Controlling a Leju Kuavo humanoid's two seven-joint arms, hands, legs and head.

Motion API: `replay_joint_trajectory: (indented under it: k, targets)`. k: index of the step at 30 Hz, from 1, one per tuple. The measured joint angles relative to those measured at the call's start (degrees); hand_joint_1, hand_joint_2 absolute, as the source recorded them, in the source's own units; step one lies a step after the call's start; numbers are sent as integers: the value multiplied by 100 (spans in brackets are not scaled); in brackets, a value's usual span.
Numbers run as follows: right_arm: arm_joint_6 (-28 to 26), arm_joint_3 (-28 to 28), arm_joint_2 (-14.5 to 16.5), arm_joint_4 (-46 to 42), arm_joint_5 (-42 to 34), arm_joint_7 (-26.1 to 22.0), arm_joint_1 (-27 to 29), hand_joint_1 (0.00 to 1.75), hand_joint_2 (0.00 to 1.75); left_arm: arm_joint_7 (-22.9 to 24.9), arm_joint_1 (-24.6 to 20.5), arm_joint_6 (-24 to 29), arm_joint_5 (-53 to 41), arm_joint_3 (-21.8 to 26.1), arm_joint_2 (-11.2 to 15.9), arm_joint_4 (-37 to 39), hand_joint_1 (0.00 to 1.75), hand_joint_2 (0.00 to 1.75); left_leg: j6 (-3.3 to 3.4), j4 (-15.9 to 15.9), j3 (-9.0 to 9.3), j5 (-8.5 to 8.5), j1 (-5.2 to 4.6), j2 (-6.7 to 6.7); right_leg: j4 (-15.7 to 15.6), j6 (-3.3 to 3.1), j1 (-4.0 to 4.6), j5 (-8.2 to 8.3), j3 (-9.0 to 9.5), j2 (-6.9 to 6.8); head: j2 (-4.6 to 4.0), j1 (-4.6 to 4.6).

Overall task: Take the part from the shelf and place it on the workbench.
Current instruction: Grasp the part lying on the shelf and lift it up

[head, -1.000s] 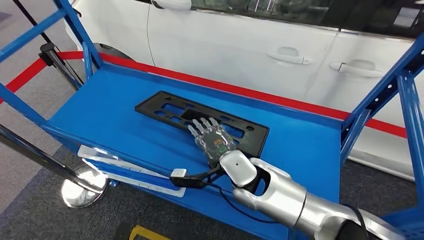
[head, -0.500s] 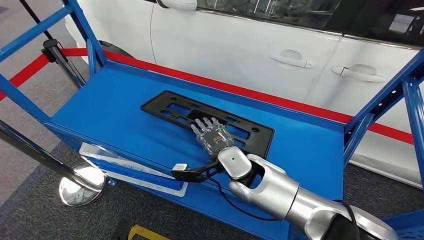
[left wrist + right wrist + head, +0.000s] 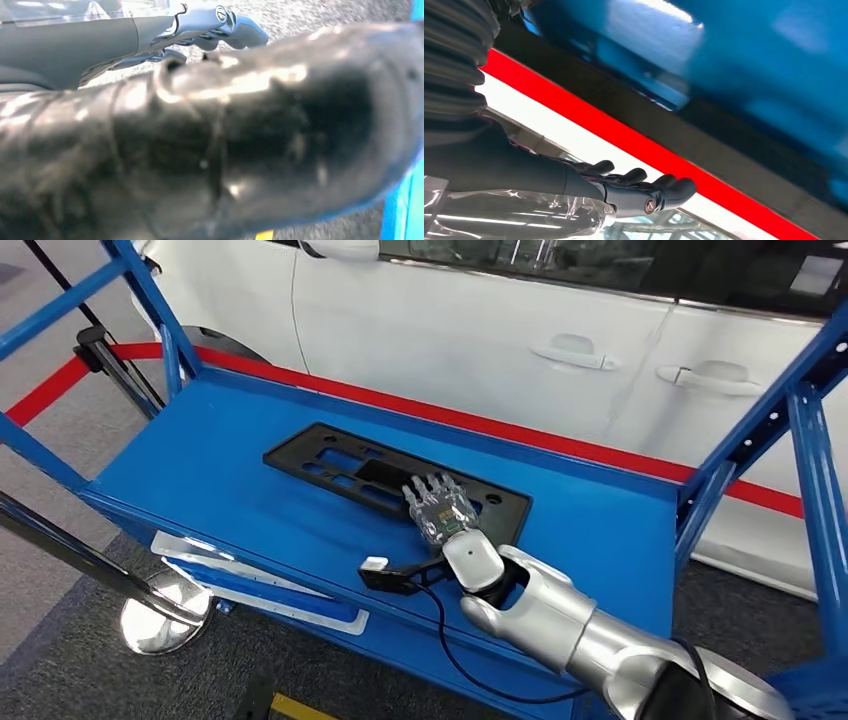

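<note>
From the head view, the black part [image 3: 397, 483] is lying flat on the blue shelf [image 3: 220, 470], a long plate with cut-out slots, its far edge running toward the white car [image 3: 480, 340] behind the red stripe [image 3: 560, 440]. The right hand [image 3: 441, 508] is reaching over the part's right half with fingers stretched out and spread, palm down; whether it is touching the plate I cannot tell. The right wrist view is showing the same hand [image 3: 639, 192] from the side (fingers straight, nothing between them), with blurred blue shelf beyond. The left wrist view is giving the left hand [image 3: 200, 32], fingers stretched out open over grey floor, holding nothing that I can see.
</note>
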Motion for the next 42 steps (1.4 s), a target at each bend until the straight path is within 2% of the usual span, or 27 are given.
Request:
replay_joint_trajectory:
  k: [2,3,4,5,7,9,12,14,17,18,19,20,21,23,24,27,29,30,32,33,34,35,36,38,40,41,42]
  targets:
    - [-3,0,43,160,83,92,-23,0,175,3,-2,0,-1,-19,-9,-2,0,0,-33,717,-355,-294,7,0,-2,-24,13,-1,-3,-3,-1,-12]
    - [2,0,58,242,154,143,-33,0,175,5,1,0,1,-27,-11,-2,0,0,-39,964,-486,-346,9,0,-1,-28,22,-3,-1,-3,-1,-11]
    - [35,0,73,319,236,191,-49,0,175,5,6,0,3,-33,-13,-2,0,0,-34,1013,-522,-290,9,0,0,-32,30,-5,4,-2,-1,-12]
    - [95,0,86,392,323,231,-77,0,175,5,6,1,7,-39,-13,-2,0,0,-16,841,-450,-137,6,0,0,-35,38,-7,13,2,-1,-12]
    - [268,0,113,520,481,279,-146,0,175,4,-8,3,15,-53,-13,-2,0,0,60,107,-107,235,-13,0,-2,-33,48,-11,34,8,-1,-10]
    - [415,0,123,620,601,305,-197,0,175,2,-24,7,25,-71,-16,-4,0,0,127,-430,148,381,-54,-1,-6,0,56,-10,29,8,-1,-6]
    - [563,0,123,725,801,359,-221,0,175,-4,-11,4,34,-110,-21,-7,0,0,190,-570,213,394,-71,-3,-43,102,55,4,39,5,-1,-4]
    - [597,0,120,795,925,408,-219,0,175,-16,1,-7,33,-143,-32,-7,0,0,242,-661,256,448,-40,8,100,160,60,-112,-19,2,-1,3]
    - [597,0,114,896,1042,467,-196,1,175,-37,7,-20,36,-165,-47,-7,0,0,278,-693,260,475,-30,20,1052,206,50,-613,-459,0,-1,11]
    - [597,0,113,920,1068,480,-186,43,175,-42,13,-21,36,-168,-52,-7,0,0,279,-685,255,473,-30,21,1341,217,47,-707,-596,-1,-1,13]
    - [597,0,113,942,1086,489,-179,86,175,-45,19,-22,36,-172,-60,-7,0,0,277,-673,253,467,-29,23,1447,225,44,-690,-645,-2,-1,13]
    - [597,0,113,963,1097,494,-176,130,175,-48,25,-23,36,-176,-69,-7,0,0,272,-655,253,457,-26,22,1328,226,41,-563,-584,-2,-1,15]
    - [598,0,113,981,1098,496,-176,172,175,-54,28,-24,36,-180,-80,-7,0,0,261,-628,253,440,-23,18,1018,221,36,-369,-426,-4,-1,15]
    - [604,0,115,1011,1086,493,-179,175,175,-82,28,-24,40,-184,-96,-7,0,0,215,-554,236,396,-34,6,311,183,39,-106,-65,-1,-1,11]
    - [608,0,118,1019,1078,487,-180,175,175,-104,27,-27,44,-185,-99,-7,0,0,187,-524,221,381,-45,2,106,157,43,-64,36,3,-1,8]
    - [608,0,124,1033,1061,455,-181,175,175,-166,28,-69,60,-185,-103,-7,0,0,113,-513,195,380,-53,-2,7,70,53,-54,67,17,-1,-1]
    - [608,0,129,1038,1058,449,-194,175,175,-193,29,-95,68,-185,-105,-7,0,0,58,-358,128,262,-40,0,-23,16,29,-30,79,8,-1,-9]
    - [609,0,132,1039,1058,449,-201,175,175,-202,28,-99,70,-186,-107,-7,0,0,32,-132,26,125,-33,1,-34,-8,15,-20,84,1,-1,-16]
    - [609,0,134,1044,1058,448,-206,175,175,-216,34,-115,78,-188,-113,-8,0,0,-17,582,-298,-226,-17,4,-35,-31,13,-18,82,-13,-1,-31]
    - [608,0,134,1048,1057,445,-203,175,175,-226,40,-130,87,-189,-115,-9,0,0,-30,904,-449,-341,-11,4,-35,-37,15,-18,81,-17,-1,-32]
    - [604,0,134,1054,1053,437,-196,175,175,-241,48,-156,100,-189,-116,-9,0,0,-36,1090,-538,-374,-9,4,-33,-39,17,-19,81,-19,-1,-32]
    - [593,0,134,1060,1049,426,-186,175,175,-268,55,-191,122,-189,-116,-9,0,0,-33,1068,-529,-300,-9,4,-32,-39,17,-19,82,-18,-1,-33]
    - [575,0,134,1064,1046,412,-177,175,175,-303,59,-227,139,-189,-116,-9,0,0,-24,889,-443,-164,-10,4,-31,-39,17,-19,84,-16,-1,-33]
    - [507,0,133,1069,1045,380,-170,175,175,-393,53,-308,176,-189,-114,-9,0,0,22,108,-53,199,-22,3,-26,-27,27,-23,88,-5,0,-33]
    - [424,0,128,1070,1045,351,-170,175,175,-473,34,-367,211,-189,-112,-9,0,0,76,-452,224,350,-51,-2,-24,20,41,-18,75,10,0,-28]
    - [381,0,125,1069,1046,338,-169,175,175,-506,28,-383,226,-189,-112,-9,0,0,98,-527,254,333,-69,-3,-29,55,44,-10,65,16,0,-26]
    - [345,0,123,1066,1047,329,-167,175,175,-528,26,-390,238,-189,-113,-9,0,44,126,-543,256,340,-71,-3,-41,91,38,0,62,20,-1,-24]
